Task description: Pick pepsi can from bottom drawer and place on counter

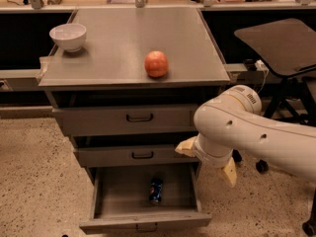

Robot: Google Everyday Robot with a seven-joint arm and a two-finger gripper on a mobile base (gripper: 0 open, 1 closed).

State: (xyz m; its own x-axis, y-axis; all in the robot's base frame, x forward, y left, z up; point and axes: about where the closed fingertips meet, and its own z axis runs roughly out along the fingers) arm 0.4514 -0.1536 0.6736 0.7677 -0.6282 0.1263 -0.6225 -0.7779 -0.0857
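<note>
The pepsi can point(156, 190), small and blue, lies in the middle of the open bottom drawer point(113, 194), the lowest of three grey drawers. My gripper point(207, 159) hangs at the end of the white arm, to the right of the drawer and a little above it. Its two cream fingers are spread apart and hold nothing. One fingertip point(184, 146) sits in front of the middle drawer's right end. The counter point(118, 43) is the flat grey top of the cabinet.
A red-orange apple point(156, 63) sits on the counter towards its front right. A white bowl point(68, 36) stands at its left edge. A dark brown table on a stand point(276, 43) is at the right. The two upper drawers are shut.
</note>
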